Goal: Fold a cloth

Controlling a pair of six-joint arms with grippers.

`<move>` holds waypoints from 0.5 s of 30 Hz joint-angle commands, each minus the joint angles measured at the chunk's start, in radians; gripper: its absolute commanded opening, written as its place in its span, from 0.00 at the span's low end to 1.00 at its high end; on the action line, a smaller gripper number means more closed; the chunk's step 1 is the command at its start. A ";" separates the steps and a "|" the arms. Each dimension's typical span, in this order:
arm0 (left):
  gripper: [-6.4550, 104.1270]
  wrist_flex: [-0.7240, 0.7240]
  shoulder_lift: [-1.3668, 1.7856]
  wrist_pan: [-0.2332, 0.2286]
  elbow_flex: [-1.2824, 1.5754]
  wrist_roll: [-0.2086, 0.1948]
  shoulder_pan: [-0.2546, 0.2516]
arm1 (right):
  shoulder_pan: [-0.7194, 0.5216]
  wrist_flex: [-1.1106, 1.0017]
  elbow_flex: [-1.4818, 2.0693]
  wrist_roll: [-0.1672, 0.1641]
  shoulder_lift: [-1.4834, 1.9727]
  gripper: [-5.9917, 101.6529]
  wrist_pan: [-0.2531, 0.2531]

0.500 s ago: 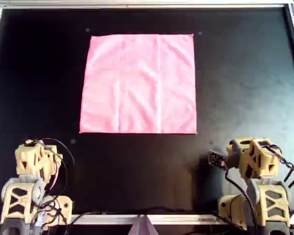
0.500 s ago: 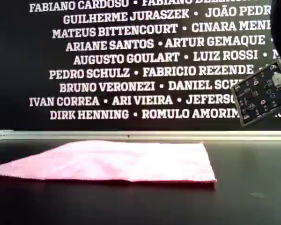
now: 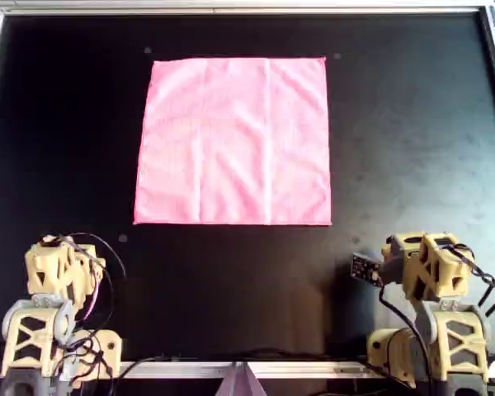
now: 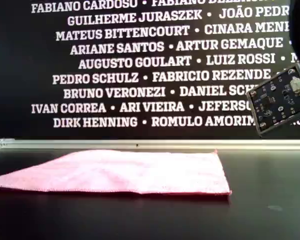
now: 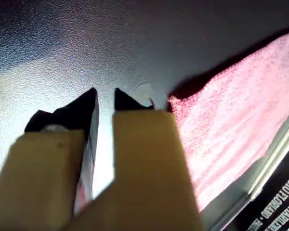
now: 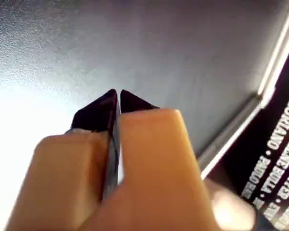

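black back wall [image 4: 20, 60] behind the table, exterior view, white capital lettering in rows, cut at the edges: "fabiano cardoso", "guilherme juraszek • joão pedr", "mateus bittencourt • cinara men", "ariane santos • artur gemaque", "augusto goulart • luiz rossi", "pedro schulz • fabricio rezende", "bruno veronezi • daniel sch", "ivan correa • ari vieira • jeferso", "dirk henning • romulo amorim".

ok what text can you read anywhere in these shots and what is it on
All on the black back wall, exterior view, white capitals:
"FABIANO CARDOSO"
"GUILHERME JURASZEK • JOÃO PEDR" (cut off)
"MATEUS BITTENCOURT • CINARA MEN" (cut off)
"ARIANE SANTOS • ARTUR GEMAQUE"
"AUGUSTO GOULART • LUIZ ROSSI"
"PEDRO SCHULZ • FABRICIO REZENDE"
"BRUNO VERONEZI • DANIEL SCH" (hidden by circuit board)
"IVAN CORREA • ARI VIEIRA • JEFERS" (hidden)
"DIRK HENNING • ROMULO AMORIM"
Wrist views: fragments, partly readable, such as "FLORIANO" and "BULLA".
Cloth: none.
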 commanded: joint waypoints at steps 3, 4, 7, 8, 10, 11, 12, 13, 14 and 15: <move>0.22 -0.008 0.009 0.006 -0.023 -0.005 0.005 | -0.003 0.009 0.014 -0.003 0.031 0.08 -0.005; 0.22 -0.008 0.009 0.006 -0.023 -0.005 0.005 | -0.003 0.009 0.014 0.000 0.031 0.08 -0.005; 0.21 -0.008 0.008 0.006 -0.023 -0.002 0.005 | -0.012 0.009 0.014 -0.002 0.029 0.08 0.012; 0.21 -0.006 0.008 0.006 -0.023 -0.002 0.005 | -0.018 0.009 0.014 -0.002 0.029 0.08 0.012; 0.22 -0.006 0.008 0.005 -0.023 -0.002 0.005 | -0.015 0.011 0.014 -0.002 0.029 0.08 0.006; 0.22 -0.006 0.008 0.005 -0.021 0.008 0.005 | -0.008 0.011 0.014 0.011 0.029 0.08 -0.003; 0.22 -0.005 0.008 0.005 -0.021 0.009 0.006 | -0.003 0.011 0.014 0.011 0.029 0.08 -0.003; 0.22 -0.005 0.006 0.005 -0.021 0.009 0.006 | -0.003 0.011 0.014 0.012 0.029 0.08 -0.003; 0.22 -0.005 0.006 0.005 -0.021 0.009 0.006 | -0.003 0.011 0.014 0.003 0.029 0.08 -0.003; 0.22 -0.005 0.006 0.005 -0.021 0.009 0.006 | -0.003 0.011 0.014 -0.002 0.029 0.08 0.002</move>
